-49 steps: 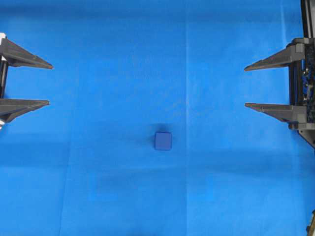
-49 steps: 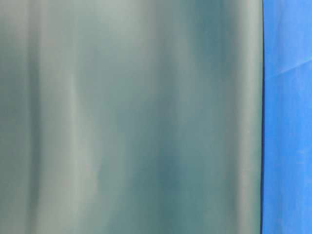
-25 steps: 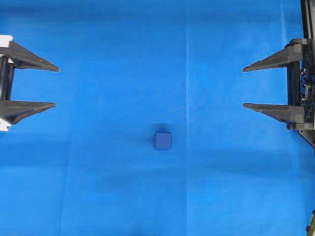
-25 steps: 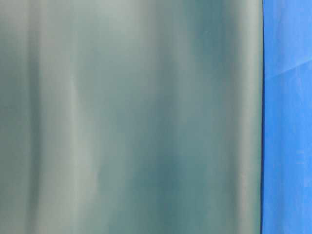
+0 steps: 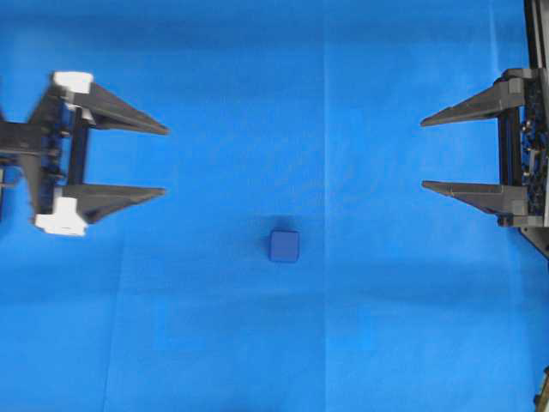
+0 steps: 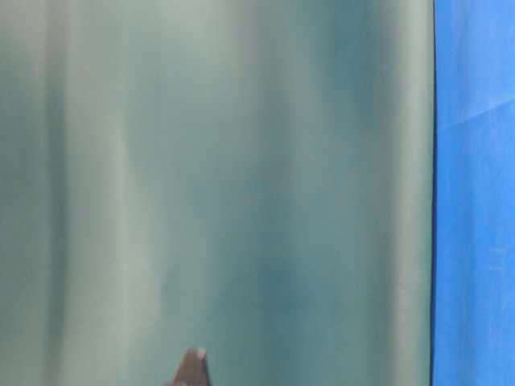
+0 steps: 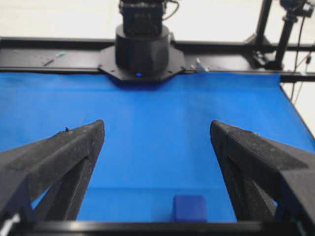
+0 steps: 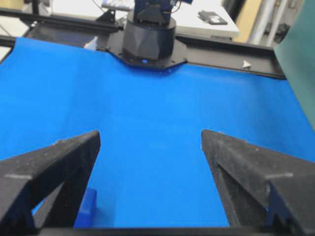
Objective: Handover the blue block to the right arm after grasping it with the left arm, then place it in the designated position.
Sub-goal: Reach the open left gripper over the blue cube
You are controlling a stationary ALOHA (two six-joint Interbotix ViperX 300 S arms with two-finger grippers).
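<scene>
Dark-blue small cube [image 5: 284, 245] sits apart from my left pincer [image 5: 163, 161], jaws wide; I'd centre over it, then descend.

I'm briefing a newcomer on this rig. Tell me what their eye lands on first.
First, the blue block, a dark cube alone on the bright blue cloth, just below the middle of the overhead view. Next, the two open grippers facing each other across it: the left gripper on white mounts, the right gripper at the right edge. Neither touches the block.
</scene>
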